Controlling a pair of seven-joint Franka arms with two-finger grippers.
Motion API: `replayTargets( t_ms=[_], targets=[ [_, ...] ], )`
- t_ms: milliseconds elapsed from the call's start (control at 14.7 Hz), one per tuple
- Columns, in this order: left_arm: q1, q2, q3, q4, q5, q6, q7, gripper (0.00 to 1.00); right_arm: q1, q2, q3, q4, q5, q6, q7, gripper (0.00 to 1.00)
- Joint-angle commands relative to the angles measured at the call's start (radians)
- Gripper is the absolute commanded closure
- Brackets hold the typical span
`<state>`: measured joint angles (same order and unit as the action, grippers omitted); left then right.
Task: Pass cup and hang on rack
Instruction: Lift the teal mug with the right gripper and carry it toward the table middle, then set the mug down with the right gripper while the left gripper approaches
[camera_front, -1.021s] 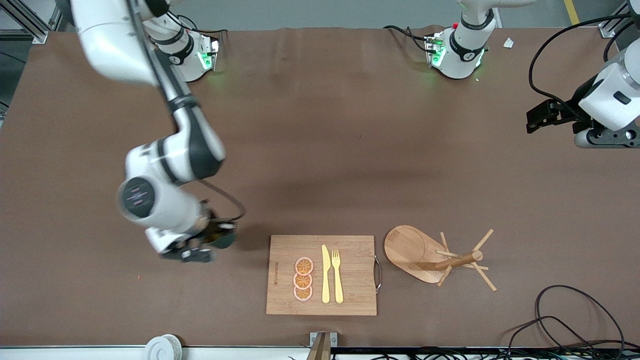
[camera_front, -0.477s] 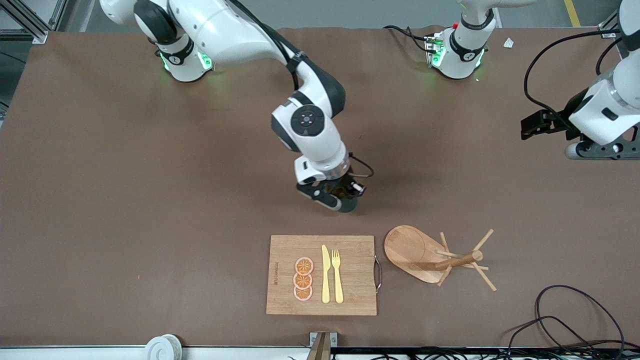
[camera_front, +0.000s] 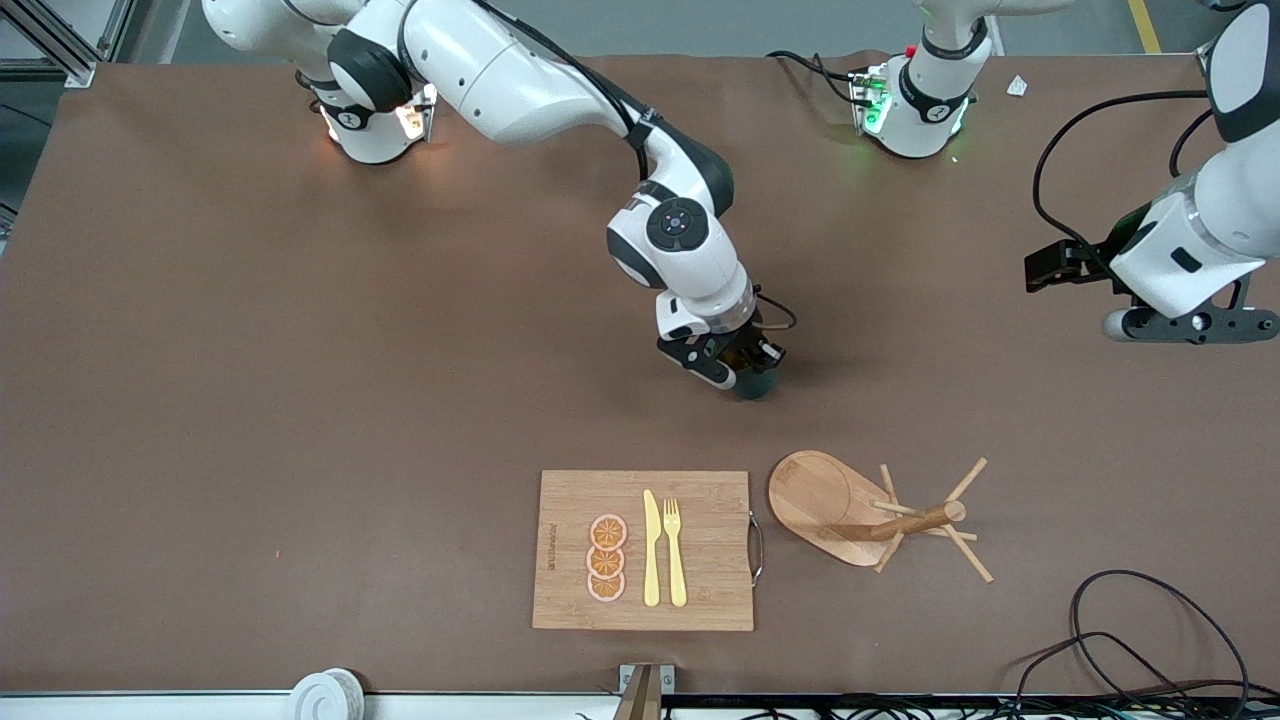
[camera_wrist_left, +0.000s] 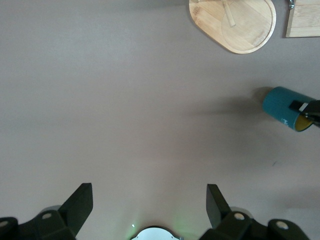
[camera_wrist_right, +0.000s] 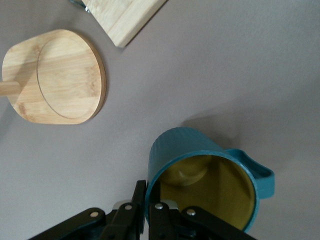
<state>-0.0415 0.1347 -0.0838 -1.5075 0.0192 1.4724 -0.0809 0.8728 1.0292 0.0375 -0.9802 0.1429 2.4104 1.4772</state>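
My right gripper (camera_front: 742, 368) is shut on the rim of the dark teal cup (camera_front: 755, 383) and holds it over the table's middle, above the bare mat. In the right wrist view the cup (camera_wrist_right: 200, 170) shows its yellowish inside and side handle, one finger inside the wall and one outside, at my right gripper (camera_wrist_right: 148, 200). The cup also shows in the left wrist view (camera_wrist_left: 285, 107). The wooden rack (camera_front: 870, 512) stands upright beside the cutting board; its oval base shows in both wrist views (camera_wrist_right: 55, 77) (camera_wrist_left: 235, 22). My left gripper (camera_wrist_left: 150, 200) is open and empty over the left arm's end of the table.
A bamboo cutting board (camera_front: 570, 590) with orange slices, a yellow knife and a fork lies near the front edge. Black cables (camera_front: 1130, 640) lie at the front corner toward the left arm's end. A white roll (camera_front: 325, 693) sits at the front edge.
My right arm has carried the cup from the right arm's end to over the table's middle, toward the rack. My left arm has shifted slightly toward the middle.
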Motion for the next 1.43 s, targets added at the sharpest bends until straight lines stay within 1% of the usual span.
replayTargets(
  t_ms=[0, 68, 136, 204, 272, 409, 477, 613, 749, 817, 885, 953, 1021, 1089, 1157, 1226, 1294, 1362],
  targets=[
    [-0.006, 0.019, -0.007, 0.007, -0.001, 0.032, -0.026, 0.0, -0.02, 0.005, 0.002, 0.026, 0.014, -0.011, 0.006, 0.54],
    [-0.006, 0.022, -0.007, 0.007, -0.014, 0.04, -0.034, 0.0, -0.026, -0.006, 0.002, 0.022, 0.012, -0.029, 0.008, 0.39],
    [-0.002, 0.025, -0.007, 0.007, -0.04, 0.048, -0.042, 0.0, -0.04, -0.026, 0.001, 0.023, 0.014, -0.072, 0.006, 0.3],
    [0.006, 0.029, -0.007, 0.007, -0.057, 0.049, -0.045, 0.0, -0.058, -0.046, 0.002, 0.023, 0.014, -0.095, 0.008, 0.04],
    [0.009, 0.029, -0.005, 0.007, -0.064, 0.051, -0.045, 0.0, -0.078, -0.076, 0.002, 0.022, 0.015, -0.102, 0.005, 0.0],
    [0.008, 0.031, -0.004, 0.007, -0.064, 0.049, -0.052, 0.0, -0.153, -0.123, 0.007, 0.02, 0.02, -0.103, -0.009, 0.0],
    [0.006, 0.034, -0.004, 0.007, -0.064, 0.049, -0.077, 0.0, -0.193, -0.148, 0.01, 0.02, 0.017, -0.126, -0.055, 0.0],
    [-0.015, 0.037, -0.008, 0.009, -0.064, 0.057, -0.153, 0.0, -0.279, -0.182, 0.016, 0.02, 0.023, -0.215, -0.282, 0.0],
    [-0.079, 0.049, -0.02, 0.006, -0.053, 0.081, -0.227, 0.0, -0.388, -0.227, 0.016, 0.02, 0.033, -0.351, -0.473, 0.0],
    [-0.109, 0.054, -0.021, 0.003, -0.05, 0.086, -0.287, 0.0, -0.437, -0.251, 0.013, 0.02, 0.032, -0.434, -0.661, 0.0],
    [-0.139, 0.063, -0.021, -0.009, -0.048, 0.097, -0.35, 0.0, -0.481, -0.267, 0.006, 0.02, 0.03, -0.504, -0.808, 0.0],
    [-0.176, 0.063, -0.021, -0.032, -0.048, 0.121, -0.415, 0.0, -0.53, -0.291, 0.002, 0.02, 0.029, -0.555, -0.899, 0.0],
    [-0.207, 0.063, -0.021, -0.057, -0.047, 0.147, -0.472, 0.0, -0.593, -0.304, 0.002, 0.02, 0.023, -0.595, -0.946, 0.0],
    [-0.242, 0.063, -0.021, -0.081, -0.036, 0.175, -0.537, 0.0, -0.633, -0.31, 0.001, 0.02, 0.017, -0.615, -0.956, 0.0],
    [-0.283, 0.063, -0.022, -0.109, -0.004, 0.205, -0.609, 0.0, -0.667, -0.327, -0.001, 0.014, -0.017, -0.634, -0.971, 0.0],
    [-0.326, 0.063, -0.022, -0.143, 0.027, 0.244, -0.681, 0.0, -0.696, -0.345, 0.002, -0.001, -0.099, -0.651, -1.047, 0.0],
    [-0.363, 0.063, -0.022, -0.178, 0.033, 0.293, -0.76, 0.0, -0.716, -0.377, 0.002, -0.029, -0.153, -0.652, -1.114, 0.0],
    [-0.385, 0.063, -0.022, -0.209, 0.033, 0.336, -0.822, 0.0, -0.744, -0.414, 0.002, -0.064, -0.169, -0.646, -1.135, 0.0]
  ],
)
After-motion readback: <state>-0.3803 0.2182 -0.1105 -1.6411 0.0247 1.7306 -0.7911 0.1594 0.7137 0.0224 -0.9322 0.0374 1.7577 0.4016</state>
